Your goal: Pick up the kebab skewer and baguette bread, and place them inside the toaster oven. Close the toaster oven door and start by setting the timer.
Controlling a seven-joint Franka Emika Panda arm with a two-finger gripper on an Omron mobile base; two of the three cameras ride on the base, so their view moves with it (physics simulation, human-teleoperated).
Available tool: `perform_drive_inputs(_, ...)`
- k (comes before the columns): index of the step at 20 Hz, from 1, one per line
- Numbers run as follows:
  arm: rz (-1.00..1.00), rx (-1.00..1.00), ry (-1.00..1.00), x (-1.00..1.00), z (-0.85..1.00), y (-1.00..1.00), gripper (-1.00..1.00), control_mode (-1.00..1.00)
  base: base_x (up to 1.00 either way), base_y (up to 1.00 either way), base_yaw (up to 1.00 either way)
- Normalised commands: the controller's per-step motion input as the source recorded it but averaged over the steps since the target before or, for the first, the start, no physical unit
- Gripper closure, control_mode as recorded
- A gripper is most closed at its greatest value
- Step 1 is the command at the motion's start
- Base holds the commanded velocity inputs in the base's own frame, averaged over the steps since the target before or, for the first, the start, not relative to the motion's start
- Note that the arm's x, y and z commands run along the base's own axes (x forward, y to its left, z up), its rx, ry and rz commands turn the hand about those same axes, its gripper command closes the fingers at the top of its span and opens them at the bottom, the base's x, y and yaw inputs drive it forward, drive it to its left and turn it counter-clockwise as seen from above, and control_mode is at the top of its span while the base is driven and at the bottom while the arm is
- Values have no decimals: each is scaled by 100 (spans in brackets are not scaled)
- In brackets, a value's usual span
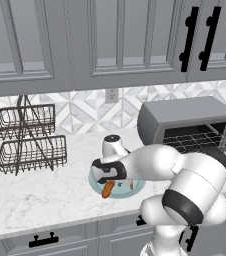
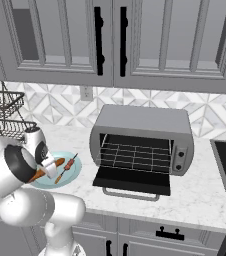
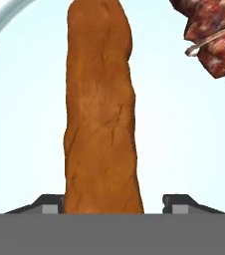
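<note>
Fingers (image 3: 103, 203) straddled baguette bread (image 3: 100, 109), apart, not yet clamped. Risk: loaf rolling on plate (image 3: 30, 124), nudging kebab skewer (image 3: 211, 37).

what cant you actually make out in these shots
- Whether the jaws touch the baguette bread: hand view, the grey band cuts off the fingertips.
- Far end of the loaf: left base view, the arm covers it.
- Most of the kebab skewer: hand view, cut by the edge.
- Toaster oven timer markings: right base view, too small.

Orange-brown baguette bread (image 3: 100, 109), pale blue plate (image 3: 184, 139)
</note>
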Motion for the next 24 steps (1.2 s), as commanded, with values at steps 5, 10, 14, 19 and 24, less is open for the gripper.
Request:
perform_drive_inputs(5,0,0,0,0,0,0,100,-100,0,0,0)
perform_drive_inputs(10,0,1,0,0,2,-4,100,-100,0,0,0)
perform_drive_inputs(14,0,5,0,0,48,-8,100,-100,0,0,0)
perform_drive_inputs(19,0,6,0,-11,66,-15,100,-100,0,0,0)
perform_drive_inputs(24,-2,8,0,-6,59,-30,100,-100,0,0,0)
